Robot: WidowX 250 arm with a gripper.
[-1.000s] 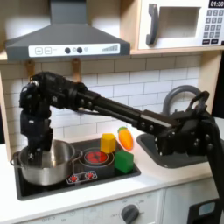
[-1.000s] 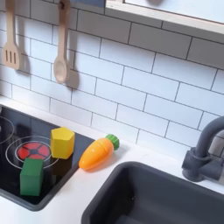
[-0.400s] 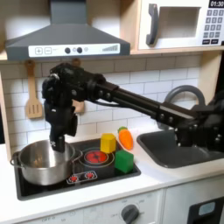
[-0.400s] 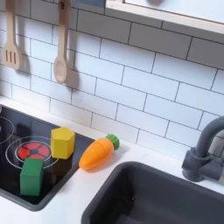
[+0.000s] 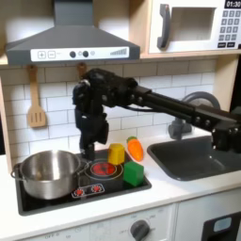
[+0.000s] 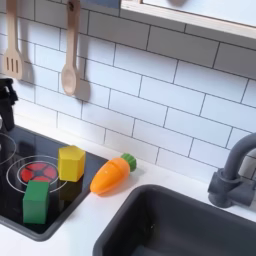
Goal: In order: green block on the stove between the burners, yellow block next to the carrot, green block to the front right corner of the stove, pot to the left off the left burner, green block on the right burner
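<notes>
While the hand point(image 5: 88, 148) hangs over the stove point(image 5: 56, 200) between the pot point(image 5: 47, 173) and the right burner point(image 5: 104, 169), its fingers point down and look empty, though how far apart they stand I cannot tell. From it, in the first exterior view, the green block point(image 5: 134, 173) lies to the right and nearer the stove's front edge, at the front right corner, so the last step looks to be lifting it back onto that burner. Behind it stand the yellow block point(image 5: 116, 153) and carrot point(image 5: 136, 148). The second exterior view shows better that the green block point(image 6: 37, 200) sits just clear of the burner rings point(image 6: 33, 172)
</notes>
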